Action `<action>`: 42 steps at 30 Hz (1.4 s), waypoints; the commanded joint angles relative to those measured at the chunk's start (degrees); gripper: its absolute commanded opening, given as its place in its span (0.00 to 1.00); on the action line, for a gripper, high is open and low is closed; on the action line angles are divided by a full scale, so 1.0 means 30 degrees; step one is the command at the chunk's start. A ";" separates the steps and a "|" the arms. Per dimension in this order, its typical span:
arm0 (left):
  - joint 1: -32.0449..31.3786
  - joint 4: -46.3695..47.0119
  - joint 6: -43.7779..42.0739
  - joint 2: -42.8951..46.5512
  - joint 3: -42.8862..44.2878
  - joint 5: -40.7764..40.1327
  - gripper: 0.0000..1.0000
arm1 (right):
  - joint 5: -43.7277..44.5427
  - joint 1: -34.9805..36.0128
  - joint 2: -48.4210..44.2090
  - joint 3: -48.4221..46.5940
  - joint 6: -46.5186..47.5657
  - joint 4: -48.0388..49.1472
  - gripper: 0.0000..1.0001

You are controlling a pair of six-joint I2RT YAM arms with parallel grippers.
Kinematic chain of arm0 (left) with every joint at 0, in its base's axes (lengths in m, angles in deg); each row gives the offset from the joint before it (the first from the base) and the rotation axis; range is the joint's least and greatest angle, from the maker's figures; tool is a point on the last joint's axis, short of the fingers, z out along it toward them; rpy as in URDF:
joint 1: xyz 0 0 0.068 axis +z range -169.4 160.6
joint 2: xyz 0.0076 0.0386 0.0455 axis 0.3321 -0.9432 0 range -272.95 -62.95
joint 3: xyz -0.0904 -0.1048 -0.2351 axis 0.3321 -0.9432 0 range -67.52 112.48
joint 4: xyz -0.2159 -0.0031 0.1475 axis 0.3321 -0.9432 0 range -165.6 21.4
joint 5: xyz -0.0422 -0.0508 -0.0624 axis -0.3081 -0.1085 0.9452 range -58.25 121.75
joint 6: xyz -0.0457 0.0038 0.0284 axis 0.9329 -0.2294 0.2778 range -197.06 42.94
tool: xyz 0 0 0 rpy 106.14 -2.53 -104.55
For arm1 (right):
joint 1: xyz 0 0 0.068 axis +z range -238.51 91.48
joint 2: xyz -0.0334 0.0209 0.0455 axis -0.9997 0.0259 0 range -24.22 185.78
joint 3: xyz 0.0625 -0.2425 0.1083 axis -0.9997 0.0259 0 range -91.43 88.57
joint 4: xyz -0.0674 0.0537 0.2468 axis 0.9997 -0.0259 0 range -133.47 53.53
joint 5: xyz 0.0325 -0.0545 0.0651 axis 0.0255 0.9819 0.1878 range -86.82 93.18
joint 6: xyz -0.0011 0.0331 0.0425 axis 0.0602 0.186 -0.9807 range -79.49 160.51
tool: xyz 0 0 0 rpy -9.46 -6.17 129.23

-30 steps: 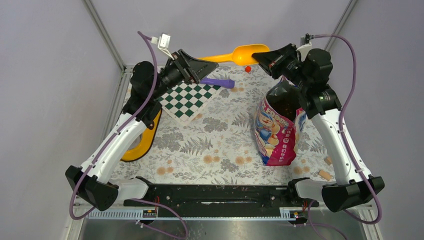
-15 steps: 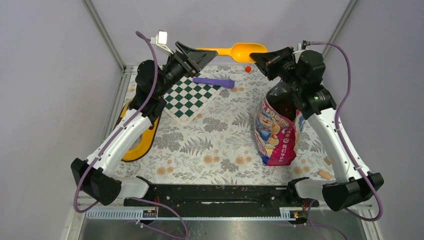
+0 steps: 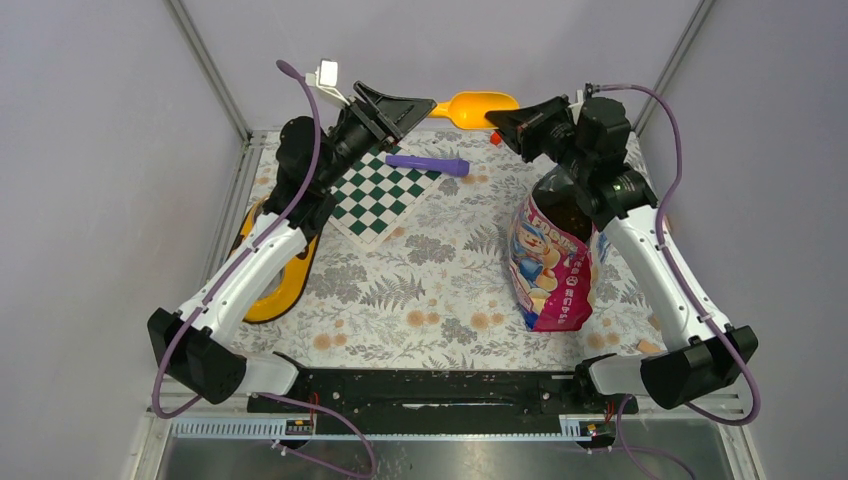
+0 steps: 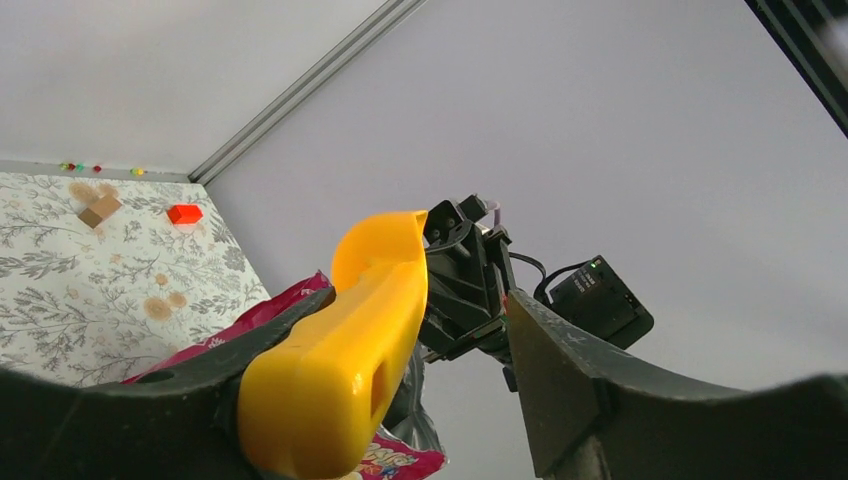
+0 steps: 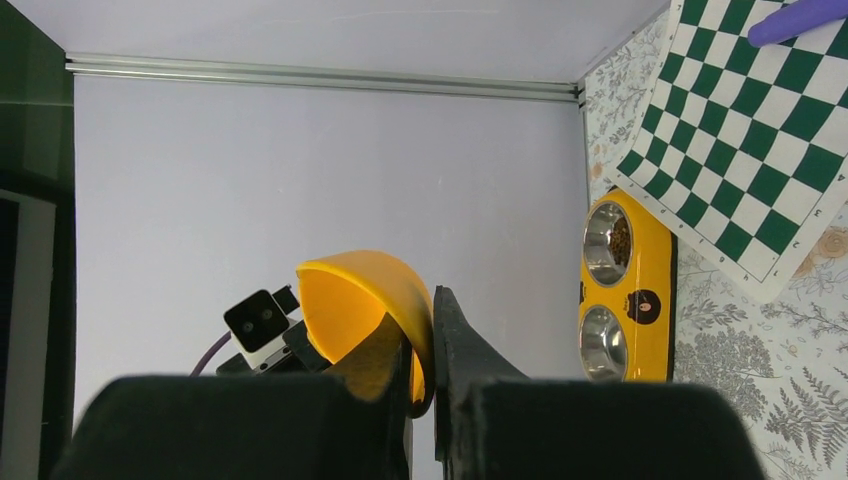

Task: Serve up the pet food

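Right end effector (image 5: 424, 322) on scoop (image 5: 350, 295) rim

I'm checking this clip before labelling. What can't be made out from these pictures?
Top view: feeder mostly hidden by the left arm.
Top view: top of the bag partly hidden by the right arm.
Right wrist view: inside of the scoop partly hidden by the right hand.
Left wrist view: bag mostly behind the scoop.

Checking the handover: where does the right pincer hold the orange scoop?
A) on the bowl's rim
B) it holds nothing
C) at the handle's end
A: in the right wrist view, the right pincer is shut on the bowl rim of the orange scoop.
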 commanded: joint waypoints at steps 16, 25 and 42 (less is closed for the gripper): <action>-0.0002 0.0738 -0.1336 -0.0251 0.1679 0.1097 0.33 | -0.1836 0.0188 0.1324 -0.1238 -0.0439 0.0511 0.00; 0.0493 -0.0060 -0.2224 0.0071 0.1573 0.0559 0.00 | -0.1625 0.0140 0.1165 -0.1298 0.1135 0.0228 0.36; 0.3138 -0.8705 -0.9072 0.1971 0.1720 0.0020 0.00 | 0.4281 -0.4250 -0.0965 -0.6101 1.8061 -1.2356 0.87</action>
